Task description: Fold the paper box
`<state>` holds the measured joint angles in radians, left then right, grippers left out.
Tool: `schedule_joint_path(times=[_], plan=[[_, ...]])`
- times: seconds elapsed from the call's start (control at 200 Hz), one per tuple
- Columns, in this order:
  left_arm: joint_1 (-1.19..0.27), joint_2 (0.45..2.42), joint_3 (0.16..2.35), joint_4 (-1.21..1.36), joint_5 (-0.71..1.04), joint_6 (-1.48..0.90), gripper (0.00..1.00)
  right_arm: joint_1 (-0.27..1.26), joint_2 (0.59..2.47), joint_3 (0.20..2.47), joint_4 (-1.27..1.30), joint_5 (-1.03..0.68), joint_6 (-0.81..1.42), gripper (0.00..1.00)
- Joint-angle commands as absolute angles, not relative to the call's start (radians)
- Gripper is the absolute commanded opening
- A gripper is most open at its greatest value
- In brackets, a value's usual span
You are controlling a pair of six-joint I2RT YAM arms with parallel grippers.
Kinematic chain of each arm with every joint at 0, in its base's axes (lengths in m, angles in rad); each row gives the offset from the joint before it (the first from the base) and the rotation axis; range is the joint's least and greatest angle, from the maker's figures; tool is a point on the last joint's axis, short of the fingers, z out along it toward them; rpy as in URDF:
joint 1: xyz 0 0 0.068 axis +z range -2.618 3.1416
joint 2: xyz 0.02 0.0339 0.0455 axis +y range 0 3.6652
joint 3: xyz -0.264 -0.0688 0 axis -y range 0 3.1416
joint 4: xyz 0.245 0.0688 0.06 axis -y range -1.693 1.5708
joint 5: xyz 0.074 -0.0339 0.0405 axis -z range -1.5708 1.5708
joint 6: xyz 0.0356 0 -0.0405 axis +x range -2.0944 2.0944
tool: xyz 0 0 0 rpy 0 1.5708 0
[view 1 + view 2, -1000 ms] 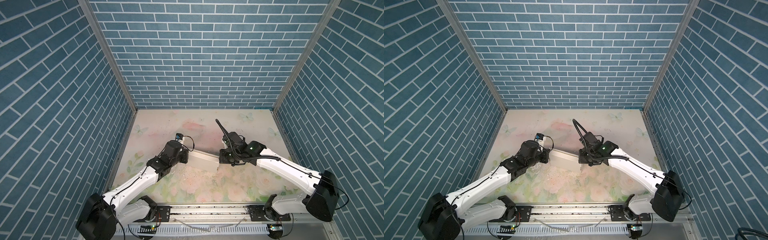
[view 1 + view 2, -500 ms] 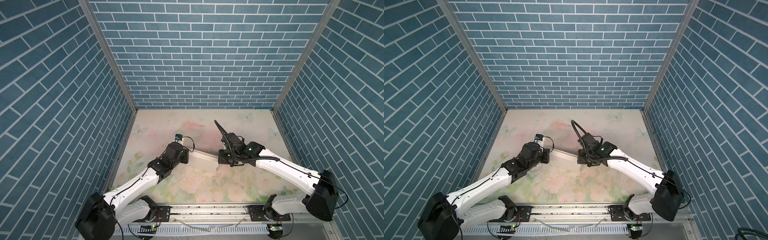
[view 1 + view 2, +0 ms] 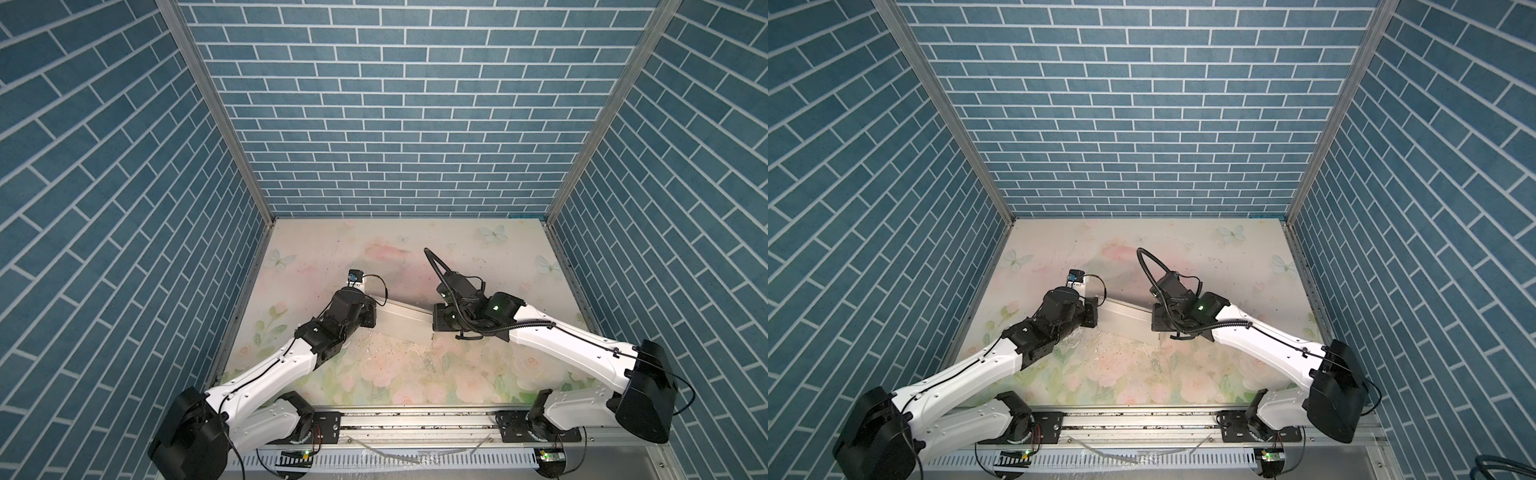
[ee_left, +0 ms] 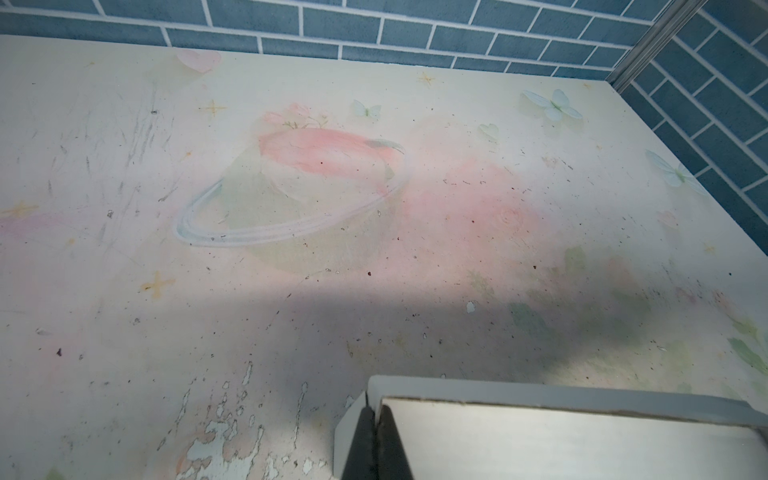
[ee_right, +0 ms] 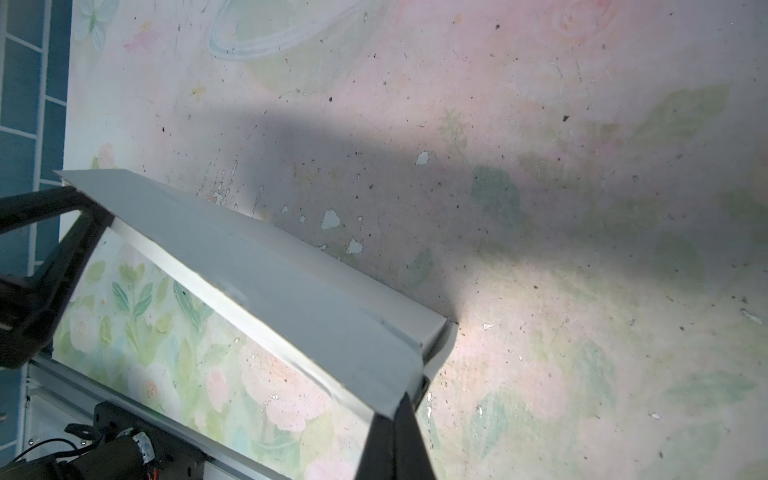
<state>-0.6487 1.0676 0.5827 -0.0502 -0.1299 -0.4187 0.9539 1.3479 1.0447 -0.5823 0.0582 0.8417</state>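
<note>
While aslant, the paper box (image 3: 403, 320), ends pinched tight in left end effector (image 4: 375, 409) and right end effector (image 5: 405, 401).

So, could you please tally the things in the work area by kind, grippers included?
paper box: 1
grippers: 2 (left gripper, right gripper, each shut on an end of the paper box)
Total: 3

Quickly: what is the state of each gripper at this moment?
Left gripper: closed, pinching an edge at one end of the paper box.
Right gripper: closed, pinching the other end of the paper box.
</note>
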Motion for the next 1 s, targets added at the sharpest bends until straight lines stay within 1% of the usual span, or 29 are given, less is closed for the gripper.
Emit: schedule_joint_path(times=[0.0,0.16,0.35,0.55,0.87,0.995], plan=[[-0.681,1.096,0.526,-0.201,-0.031,-0.43,0.0,0.988,1.38,0.992,-0.534,0.0,0.873,0.01],[-0.681,1.103,0.523,-0.195,-0.029,-0.426,0.0,0.989,1.361,1.001,-0.553,0.012,0.862,0.04],[-0.683,1.099,0.52,-0.19,-0.031,-0.422,0.0,0.988,1.327,1.002,-0.568,0.024,0.845,0.14],[-0.683,1.093,0.513,-0.192,-0.034,-0.42,0.0,0.988,1.302,1.003,-0.584,0.039,0.823,0.17],[-0.683,1.079,0.507,-0.202,-0.043,-0.419,0.0,0.988,1.291,1.029,-0.643,0.063,0.78,0.29],[-0.683,1.086,0.511,-0.202,-0.041,-0.417,0.0,0.988,1.29,1.033,-0.654,0.074,0.77,0.31]])
